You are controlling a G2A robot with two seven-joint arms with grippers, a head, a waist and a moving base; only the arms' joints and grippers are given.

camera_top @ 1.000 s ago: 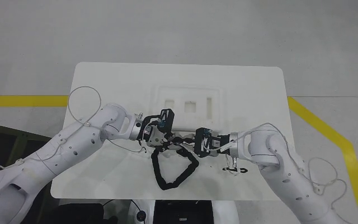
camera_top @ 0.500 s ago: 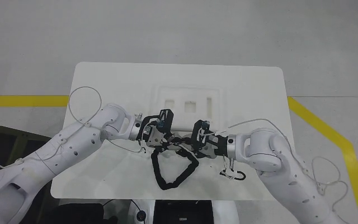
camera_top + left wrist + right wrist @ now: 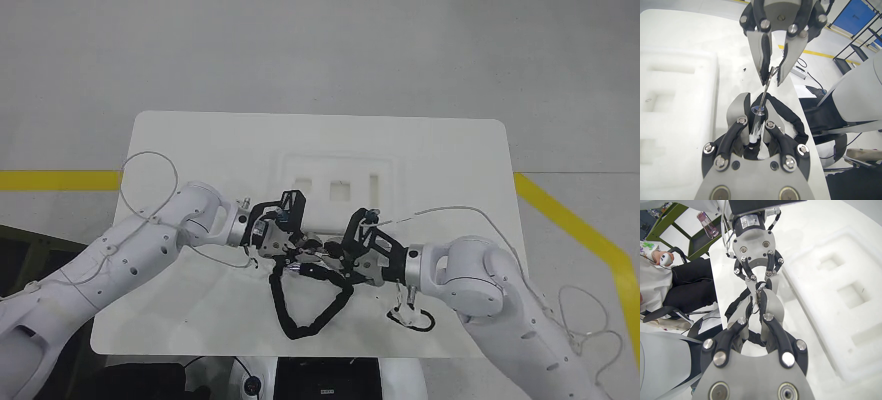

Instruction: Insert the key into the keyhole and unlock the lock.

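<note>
Key maybe seated | right end effector pinches it | left end effector clamps lock

Lab, yellow floor tape, blue panels

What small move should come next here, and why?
Probably the right gripper should let go and back away: the key is already turned in the keyhole of the lock, which the left gripper clamps.
</note>
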